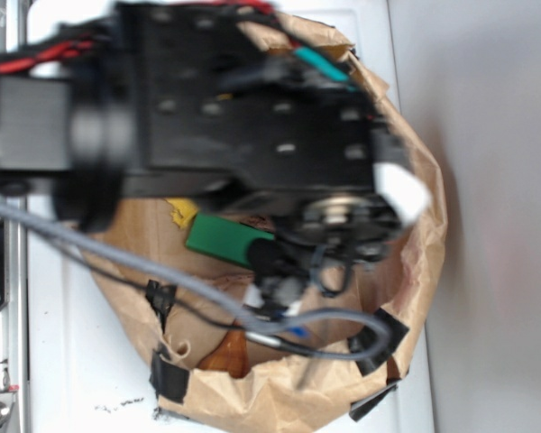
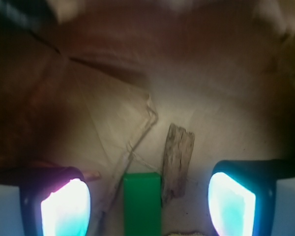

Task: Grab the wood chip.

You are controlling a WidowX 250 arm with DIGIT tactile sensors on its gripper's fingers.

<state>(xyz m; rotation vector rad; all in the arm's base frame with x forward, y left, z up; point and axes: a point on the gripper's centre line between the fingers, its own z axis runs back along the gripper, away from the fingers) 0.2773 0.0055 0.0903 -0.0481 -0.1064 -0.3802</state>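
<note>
Your fingers (image 2: 66,209) stand wide apart and hold nothing, hovering inside the crumpled brown paper bag (image 1: 424,244), where the wood chip (image 2: 177,160) lies flat between them, its lower end touching the green block (image 2: 142,201) beside it.

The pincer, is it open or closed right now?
Open. In the wrist view the pincer has its two glowing fingers far apart, with the wood chip and the green block lying untouched on the paper between them.
</note>
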